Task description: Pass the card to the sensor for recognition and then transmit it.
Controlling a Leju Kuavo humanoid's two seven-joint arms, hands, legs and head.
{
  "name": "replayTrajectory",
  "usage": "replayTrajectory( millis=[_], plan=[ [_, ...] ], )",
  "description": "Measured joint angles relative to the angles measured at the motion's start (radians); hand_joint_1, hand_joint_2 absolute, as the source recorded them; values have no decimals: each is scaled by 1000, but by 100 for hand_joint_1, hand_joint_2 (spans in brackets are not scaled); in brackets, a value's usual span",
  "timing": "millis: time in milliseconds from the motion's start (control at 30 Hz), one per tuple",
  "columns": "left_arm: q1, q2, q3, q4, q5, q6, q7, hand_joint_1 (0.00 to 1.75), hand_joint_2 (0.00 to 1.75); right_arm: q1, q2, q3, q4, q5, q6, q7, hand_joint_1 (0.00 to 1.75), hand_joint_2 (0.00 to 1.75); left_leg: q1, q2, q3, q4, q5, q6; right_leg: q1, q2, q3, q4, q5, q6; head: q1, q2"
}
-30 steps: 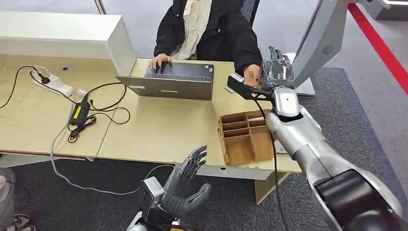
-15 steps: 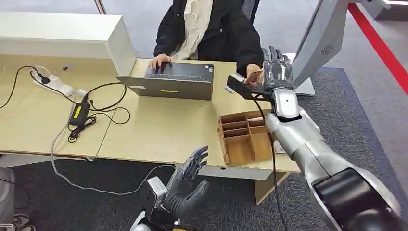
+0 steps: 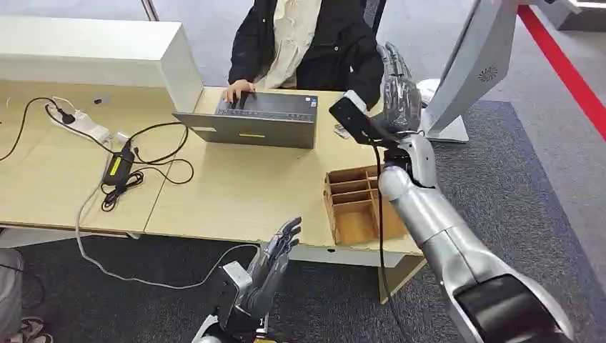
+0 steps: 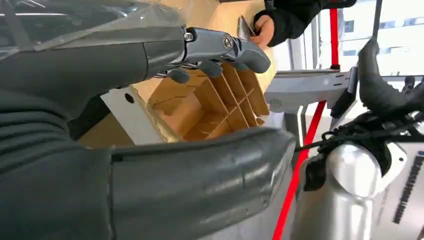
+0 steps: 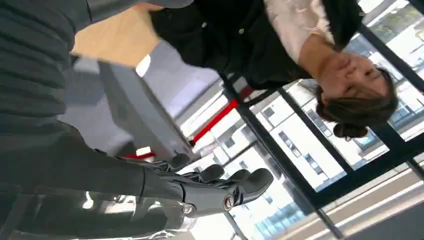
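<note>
My right hand point(image 3: 398, 89) is raised over the far right of the desk point(image 3: 236, 193), its fingers stretched upward and holding nothing; in the right wrist view the right hand point(image 5: 200, 187) is just as bare. It stands in front of the sleeve of a seated person point(image 3: 307, 43). In the left wrist view the person's hand point(image 4: 266, 31) pinches a thin grey card point(image 4: 243, 27). A grey slanted sensor panel point(image 3: 475, 64) stands just right of my right hand. My left hand point(image 3: 275, 257) is held with fingers pointing up at the desk's front edge.
A wooden divided box point(image 3: 357, 207) sits at the desk's front right, under my right forearm. An open laptop point(image 3: 257, 121) lies in front of the person. A power strip point(image 3: 78, 125) and cables lie to the left, and a white box point(image 3: 93, 61) stands behind them.
My right hand has risen and swung left toward the person, turning edge-on. The person's hand beside it is now hidden behind it. My left hand has turned edge-on and sunk slightly.
</note>
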Motion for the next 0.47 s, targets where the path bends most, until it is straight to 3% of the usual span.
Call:
replayTrajectory(
  millis=[167, 333, 367, 467],
  plan=[
    [25, 13, 9, -39, -29, 24, 32, 0, 175, 210, -3, -56, -233, -327, -2, -85, 0, 175, 0, -1, 0, 0, -1, 0, 0, -1, 1, 0, 0, 0, 1, 0],
    [41, 29, 17, -72, -35, 50, 40, 0, 175, 371, -6, -94, -404, -510, -2, -189, 0, 175, 0, -1, 0, 0, -1, 0, 0, -1, 0, -1, -1, -1, 1, 0],
    [46, 34, 18, -80, -35, 58, 42, 0, 175, 419, -5, -105, -450, -576, -1, -244, 0, 175, 0, -1, 0, 0, -1, 0, 0, -1, 0, -1, -1, -1, 1, 0],
    [52, 42, 21, -92, -35, 66, 42, 0, 175, 493, 0, -115, -517, -633, -1, -315, 0, 175, 0, 0, 1, -1, -1, -1, 0, 0, 0, -1, -1, -1, 0, 0]
  ],
)
